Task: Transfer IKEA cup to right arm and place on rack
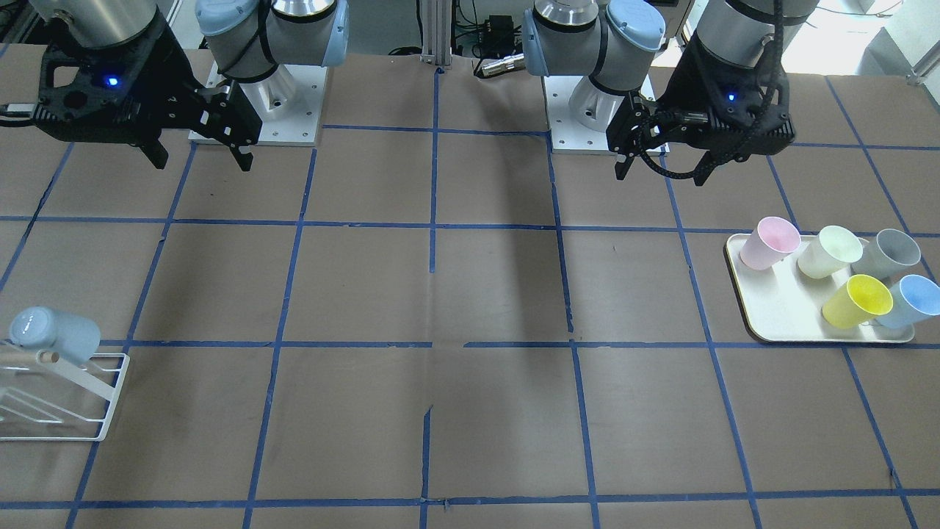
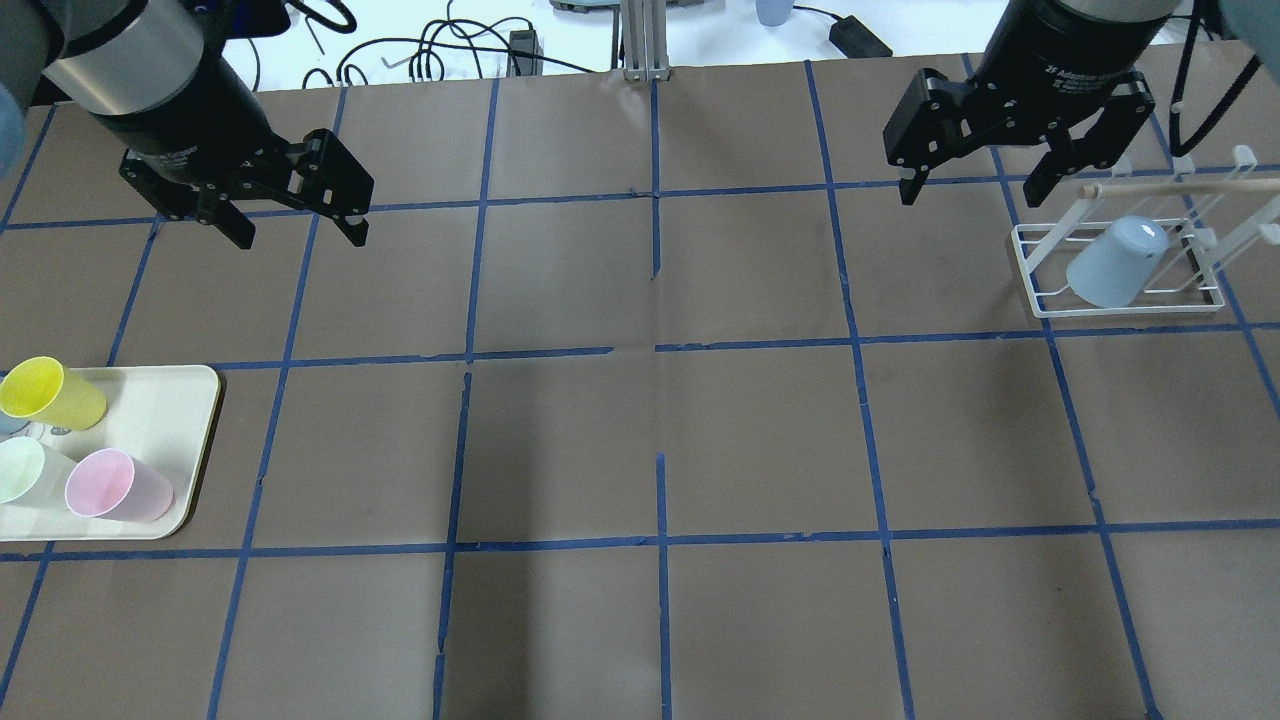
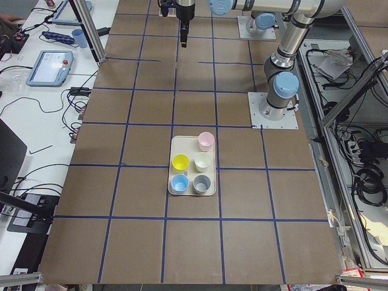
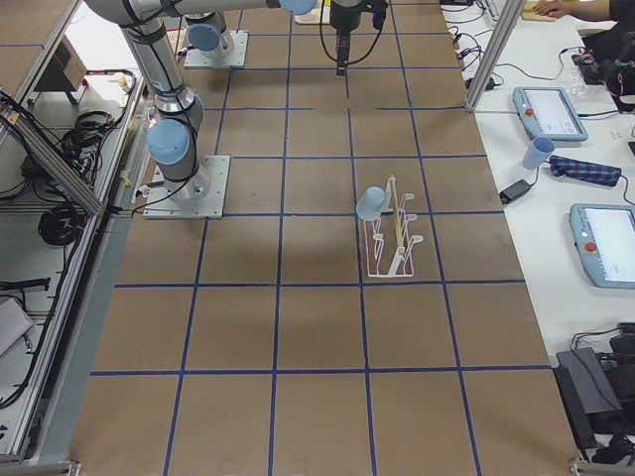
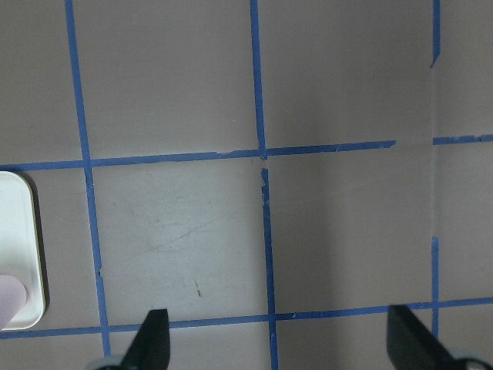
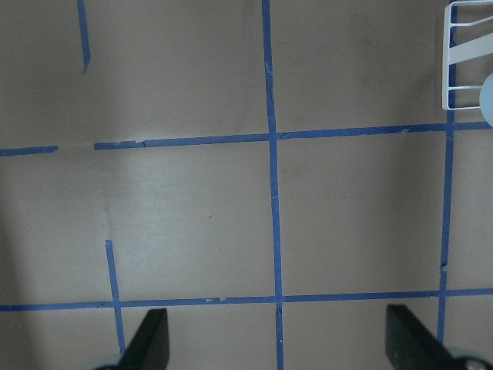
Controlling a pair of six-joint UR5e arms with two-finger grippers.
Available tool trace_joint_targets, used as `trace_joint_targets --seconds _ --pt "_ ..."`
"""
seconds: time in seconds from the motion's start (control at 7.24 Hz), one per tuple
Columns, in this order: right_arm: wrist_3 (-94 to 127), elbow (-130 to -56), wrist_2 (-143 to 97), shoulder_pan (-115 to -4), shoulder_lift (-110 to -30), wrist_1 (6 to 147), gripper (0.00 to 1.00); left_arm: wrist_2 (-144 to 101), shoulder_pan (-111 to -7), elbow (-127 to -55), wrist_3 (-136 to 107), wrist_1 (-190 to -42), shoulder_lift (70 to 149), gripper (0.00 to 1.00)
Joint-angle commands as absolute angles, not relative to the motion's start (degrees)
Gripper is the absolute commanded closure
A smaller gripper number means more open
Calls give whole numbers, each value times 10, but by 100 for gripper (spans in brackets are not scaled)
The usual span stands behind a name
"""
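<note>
A pale blue cup (image 1: 51, 334) hangs upside down on a peg of the white wire rack (image 1: 81, 411), at the table's right end (image 2: 1115, 262). The rack (image 2: 1040, 290) also shows in the exterior right view (image 4: 392, 253). A second blue cup (image 1: 910, 300) stands on the cream tray (image 1: 771, 316) at the left end. My right gripper (image 2: 970, 195) is open and empty, hovering beside the rack and apart from it. My left gripper (image 2: 300, 238) is open and empty, high above the table and well back from the tray. Both wrist views show wide-open fingers over bare table.
The tray (image 2: 180, 420) also holds a pink cup (image 1: 769, 242), a pale green cup (image 1: 830, 251), a grey cup (image 1: 888, 253) and a yellow cup (image 1: 855, 300). Blue tape lines grid the brown table. Both arm bases stand at the back edge.
</note>
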State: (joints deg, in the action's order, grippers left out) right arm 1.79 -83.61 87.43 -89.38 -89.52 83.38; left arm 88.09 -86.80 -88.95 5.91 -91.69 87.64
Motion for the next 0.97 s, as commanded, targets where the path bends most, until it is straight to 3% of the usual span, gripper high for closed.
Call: trace_joint_targets --seconds 0.0,0.83 --pt "25 -837 874 -906 -893 841 0 881 -868 -889 59 -917 876 0" --pt "25 -832 875 -906 -893 836 0 899 -868 -882 64 -911 882 0"
